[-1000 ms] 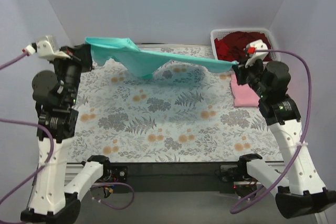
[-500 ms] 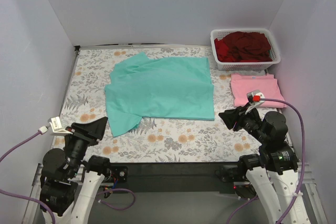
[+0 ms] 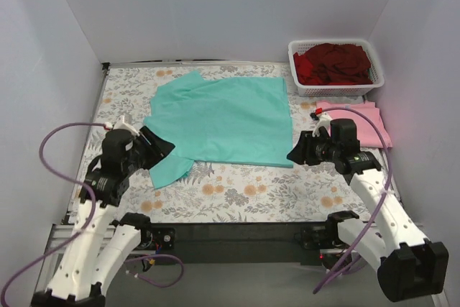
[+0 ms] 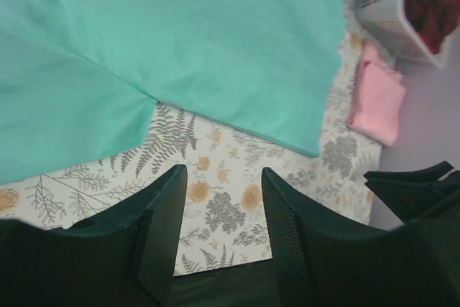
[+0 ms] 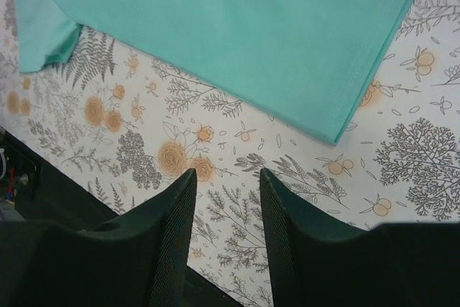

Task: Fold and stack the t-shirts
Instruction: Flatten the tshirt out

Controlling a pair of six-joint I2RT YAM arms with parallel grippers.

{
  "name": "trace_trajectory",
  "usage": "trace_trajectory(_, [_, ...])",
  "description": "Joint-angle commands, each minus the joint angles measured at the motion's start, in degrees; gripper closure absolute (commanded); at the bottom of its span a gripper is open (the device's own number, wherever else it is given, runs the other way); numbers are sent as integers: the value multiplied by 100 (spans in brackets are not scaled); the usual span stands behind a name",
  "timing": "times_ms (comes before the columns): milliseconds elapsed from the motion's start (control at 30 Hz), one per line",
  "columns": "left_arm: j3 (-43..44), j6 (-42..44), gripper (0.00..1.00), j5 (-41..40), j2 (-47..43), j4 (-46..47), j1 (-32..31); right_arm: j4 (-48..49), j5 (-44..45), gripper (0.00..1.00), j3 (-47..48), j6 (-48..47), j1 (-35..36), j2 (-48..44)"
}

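A teal-green t-shirt [image 3: 223, 116] lies spread flat on the flowered table, a sleeve hanging toward the front left; it also shows in the left wrist view [image 4: 180, 41] and the right wrist view [image 5: 230, 26]. A folded light pink t-shirt [image 3: 370, 124] lies at the right, seen too in the left wrist view [image 4: 377, 95]. Dark red t-shirts [image 3: 334, 62] fill the basket. My left gripper [image 3: 162, 150] is open and empty beside the teal sleeve. My right gripper [image 3: 295, 154] is open and empty at the teal shirt's front right corner.
A white lattice basket [image 3: 336, 90] stands at the back right corner, also in the left wrist view [image 4: 381, 12]. Grey walls close the table on three sides. The flowered cloth [image 3: 237, 192] shows bare along the front.
The teal shirt, held stretched in the air a second ago, now lies flat on the table. Both grippers let go, drew back, and have come forward again to the shirt's front edge.
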Motion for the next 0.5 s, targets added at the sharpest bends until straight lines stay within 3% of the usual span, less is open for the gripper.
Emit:
trace_trajectory(0, [-138, 370, 55, 58, 1029, 570, -10, 273, 20, 52, 324, -46, 211, 712])
trace_trajectory(133, [-174, 572, 55, -522, 2225, 1088, -10, 343, 801, 52, 474, -90, 641, 1461])
trace_trajectory(300, [-270, 642, 58, -1146, 3499, 1423, -1, 720, 1172, 51, 439, -196, 836, 2295])
trace_trajectory(467, [-594, 563, 58, -1217, 3809, 1406, -10, 967, 1463, 51, 220, -205, 836, 2850])
